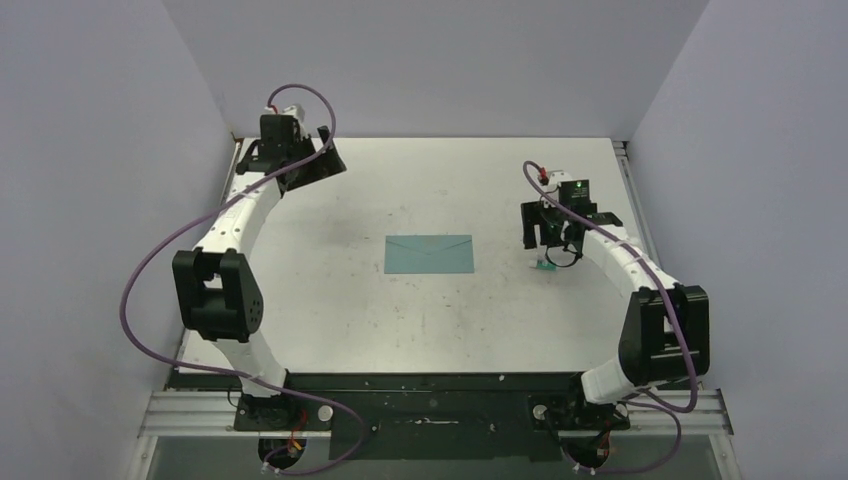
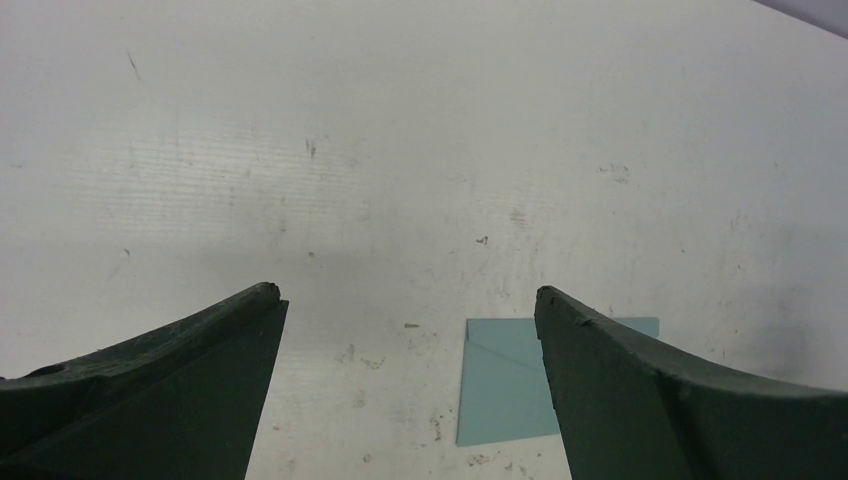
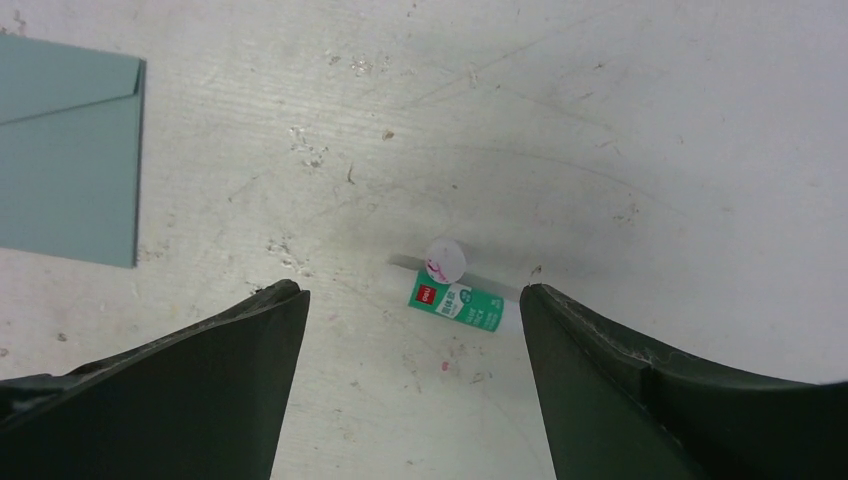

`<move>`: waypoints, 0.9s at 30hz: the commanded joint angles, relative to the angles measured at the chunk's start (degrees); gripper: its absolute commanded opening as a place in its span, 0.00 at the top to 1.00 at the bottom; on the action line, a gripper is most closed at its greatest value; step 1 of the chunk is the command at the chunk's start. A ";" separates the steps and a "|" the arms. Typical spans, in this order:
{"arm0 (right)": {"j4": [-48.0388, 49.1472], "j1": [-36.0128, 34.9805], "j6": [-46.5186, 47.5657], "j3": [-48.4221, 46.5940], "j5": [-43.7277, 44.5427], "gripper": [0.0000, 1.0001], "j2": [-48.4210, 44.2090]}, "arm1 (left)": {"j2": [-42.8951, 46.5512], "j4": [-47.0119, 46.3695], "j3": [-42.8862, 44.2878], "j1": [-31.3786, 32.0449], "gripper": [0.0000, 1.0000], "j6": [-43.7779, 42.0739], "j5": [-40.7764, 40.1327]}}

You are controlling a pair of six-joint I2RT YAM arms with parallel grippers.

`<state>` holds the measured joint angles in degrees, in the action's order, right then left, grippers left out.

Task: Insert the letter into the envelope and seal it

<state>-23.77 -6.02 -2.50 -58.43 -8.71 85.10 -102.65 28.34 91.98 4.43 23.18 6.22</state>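
Observation:
The teal envelope (image 1: 429, 254) lies flat in the middle of the table with its flap folded down. Part of it shows in the left wrist view (image 2: 505, 385) and its corner shows in the right wrist view (image 3: 66, 150). The tan-brown letter is not in view. My left gripper (image 1: 322, 163) is open and empty, raised at the far left of the table; its jaws stand wide apart (image 2: 410, 295). My right gripper (image 1: 552, 250) is open and empty (image 3: 412, 290), held above a small green-and-white glue tube (image 3: 457, 297).
The glue tube (image 1: 545, 267) lies on its side on the table to the right of the envelope. The table top (image 1: 430, 180) is white and scuffed. Grey walls stand on the left, back and right sides.

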 commanded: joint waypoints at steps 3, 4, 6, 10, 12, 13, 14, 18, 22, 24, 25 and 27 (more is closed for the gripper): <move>-3.96 0.52 14.75 0.03 2.68 0.21 1.85 | 6.71 -7.10 -7.42 1.90 0.04 2.85 4.05; -4.48 0.92 15.74 -0.25 2.20 0.20 1.72 | 7.00 -7.23 -7.91 2.17 0.04 2.99 4.21; -5.27 2.34 18.20 -0.11 -0.60 0.21 1.27 | 6.94 -7.12 -7.77 2.95 0.04 2.84 4.31; -5.32 3.65 23.37 1.65 -1.44 0.21 1.70 | 5.41 -6.24 -4.96 4.13 0.04 2.11 6.01; -5.59 3.69 24.91 1.70 -2.84 0.23 2.72 | 4.57 -5.94 -3.62 4.78 0.04 1.58 5.68; -6.11 3.65 25.74 1.55 -3.93 0.24 3.39 | 4.05 -6.02 -3.05 4.98 0.04 1.45 5.82; -6.59 3.62 26.48 1.35 -4.89 0.25 4.00 | 3.60 -6.02 -2.36 5.18 0.04 1.43 6.13; -9.31 3.67 29.92 0.25 -6.50 0.32 6.12 | 1.75 -5.40 0.20 5.32 0.04 1.95 7.48; -9.35 3.68 31.59 -0.80 -4.75 0.40 8.66 | 0.58 -5.23 1.71 5.33 0.04 1.79 7.76; -9.09 3.66 32.42 -1.37 -4.13 0.40 10.44 | -0.21 -4.84 2.76 5.29 0.04 1.78 7.95; -8.64 3.73 32.53 -1.57 -3.49 0.41 11.04 | -0.54 -4.72 3.17 5.33 0.04 1.86 8.24; -8.24 3.76 33.24 -1.76 -4.00 0.41 11.89 | -1.31 -4.60 4.24 5.33 0.04 1.87 8.37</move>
<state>-32.69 -2.33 27.94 -58.30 -12.64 94.98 -102.59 25.04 91.94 9.72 25.26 13.17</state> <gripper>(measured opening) 0.592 0.962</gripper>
